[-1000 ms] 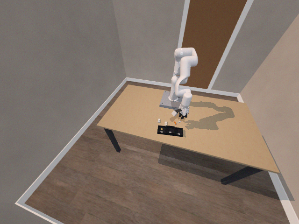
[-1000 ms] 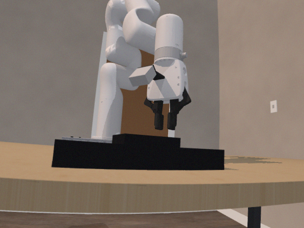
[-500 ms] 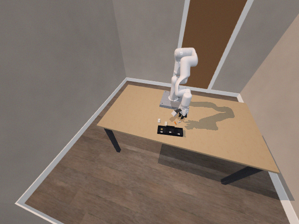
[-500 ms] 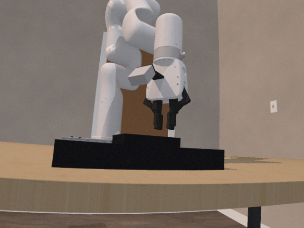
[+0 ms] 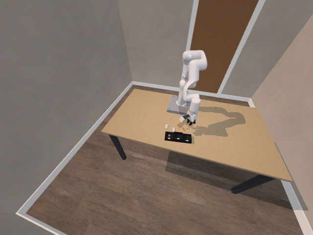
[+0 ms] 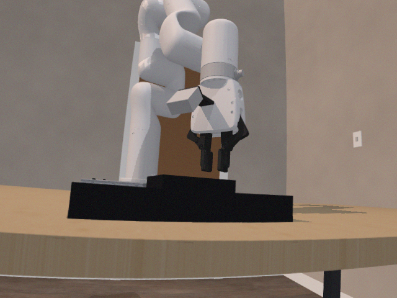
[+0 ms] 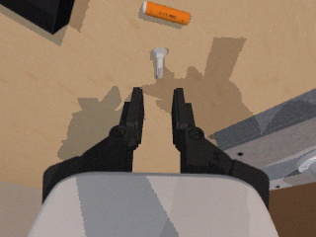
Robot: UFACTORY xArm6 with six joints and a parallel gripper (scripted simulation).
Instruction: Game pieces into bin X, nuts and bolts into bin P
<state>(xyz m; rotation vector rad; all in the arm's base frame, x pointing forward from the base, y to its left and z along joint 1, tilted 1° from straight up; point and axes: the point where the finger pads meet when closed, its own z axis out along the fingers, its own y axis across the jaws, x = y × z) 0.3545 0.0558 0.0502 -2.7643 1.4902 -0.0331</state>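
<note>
Black bins point(image 5: 176, 141) point(image 6: 179, 203) point(image 7: 41, 12) stand in a joined row on the wooden tabletop point(image 5: 141, 116) point(image 6: 48, 227) point(image 7: 30, 99); from where I stand, going left to right: white marked piece point(image 5: 166, 126), loose on tabletop, behind the left bin; small gold ring point(image 5: 168, 135) inside the left bin, likely a nut, too small to be sure; second white marked piece point(image 5: 173, 129), just behind the row, outside it; middle bin taller than its neighbours; pale labels on the bins, letters unreadable; orange cylinder point(image 5: 183, 129) point(image 7: 166, 13), lying on its side on tabletop; silver bolt point(image 5: 188, 128) point(image 7: 159, 61), just right of the cylinder, apart from it, also on tabletop, not binned; gripper point(image 5: 190, 124) point(image 6: 214, 169) point(image 7: 158, 100) last, pointing down near the bolt, above tabletop; fingers parted by a modest gap, nothing pinched, bolt beyond the tips; white arm point(image 5: 194, 73) point(image 6: 181, 35) reaches over from the grey base plate point(image 5: 170, 110) point(image 7: 257, 133).
</note>
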